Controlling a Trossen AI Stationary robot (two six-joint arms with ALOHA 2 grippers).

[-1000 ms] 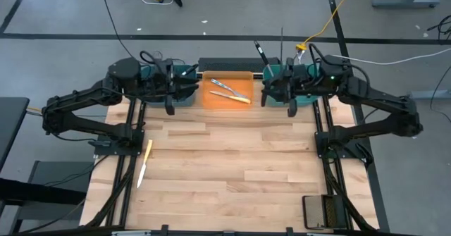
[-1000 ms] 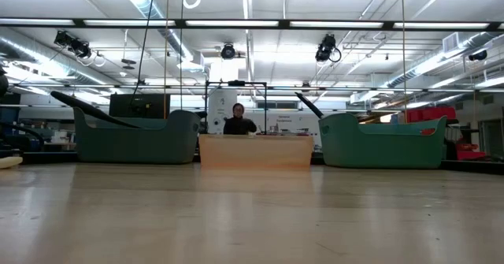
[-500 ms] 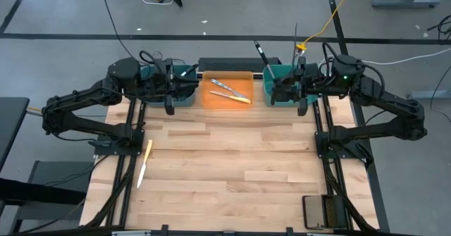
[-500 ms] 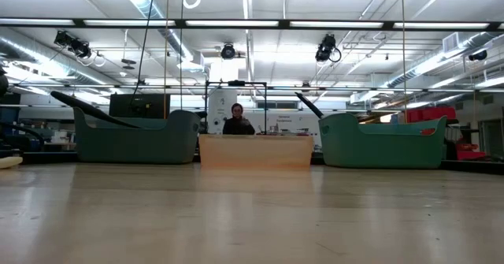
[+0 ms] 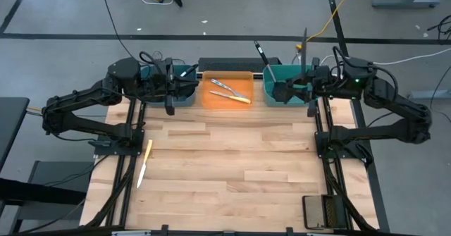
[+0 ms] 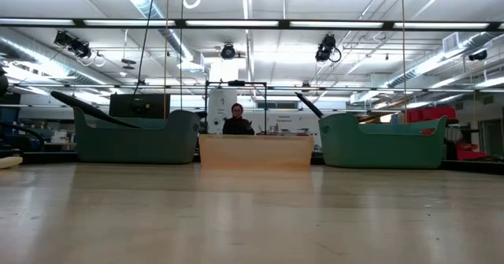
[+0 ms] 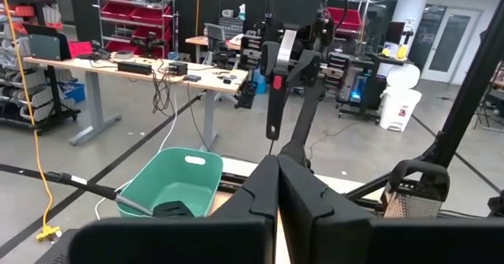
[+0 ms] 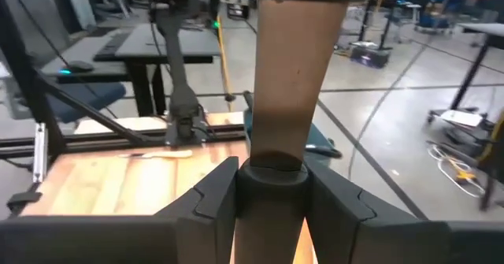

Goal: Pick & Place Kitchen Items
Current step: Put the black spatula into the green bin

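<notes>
My right gripper (image 5: 309,95) (image 8: 272,177) is over the right end of the right teal bin (image 5: 282,94), shut on a long dark utensil (image 5: 304,42). Another black utensil (image 5: 261,53) leans out of that bin's far left corner. The orange bin (image 5: 243,77) holds two knives (image 5: 229,91), one of them yellow-handled. A second yellow-handled knife (image 5: 144,162) lies flat on the table near its left edge. My left gripper (image 5: 170,101) (image 7: 277,181) waits shut at the left teal bin (image 5: 184,88). My right gripper pinches the utensil's shaft (image 8: 276,142) between its two fingers, at a dark collar (image 8: 272,169) on the shaft. The shaft runs up from the fingertips. The utensil is lifted clear of the bin and table, and its handle end points down.
The three bins stand in a row along the table's far edge. The wooden tabletop (image 5: 232,172) stretches in front of them. A dark grater-like object (image 5: 320,211) sits at the near right corner. A person (image 6: 236,120) is in the room beyond the table.
My right gripper has moved toward the table's right edge, carrying the utensil from over the right teal bin's left part to over its right end. The utensil stays lifted clear throughout.
</notes>
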